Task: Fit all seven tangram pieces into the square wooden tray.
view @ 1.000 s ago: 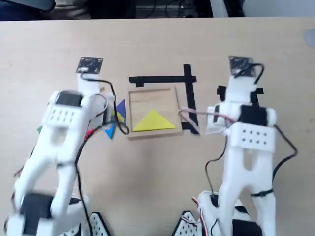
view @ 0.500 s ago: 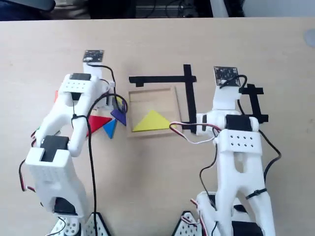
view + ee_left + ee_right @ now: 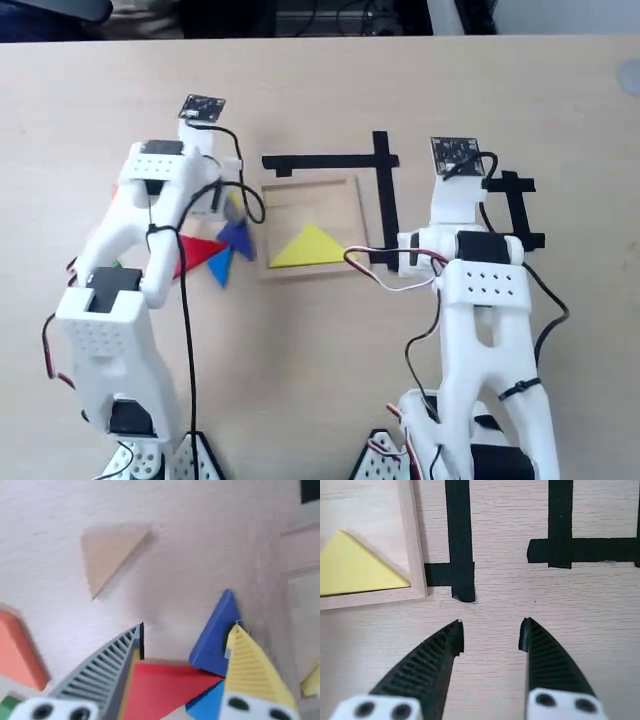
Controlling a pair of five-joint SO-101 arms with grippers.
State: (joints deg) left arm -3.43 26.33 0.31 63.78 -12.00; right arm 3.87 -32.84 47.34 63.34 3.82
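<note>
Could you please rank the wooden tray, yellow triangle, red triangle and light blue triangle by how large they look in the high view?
1. wooden tray
2. yellow triangle
3. red triangle, partly hidden by the left arm
4. light blue triangle

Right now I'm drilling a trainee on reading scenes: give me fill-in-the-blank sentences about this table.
The yellow triangle lies in the ___.
The red triangle lies under the left gripper, which is ___.
The right gripper hangs over bare ___.
Missing: tray; open; table.
</note>
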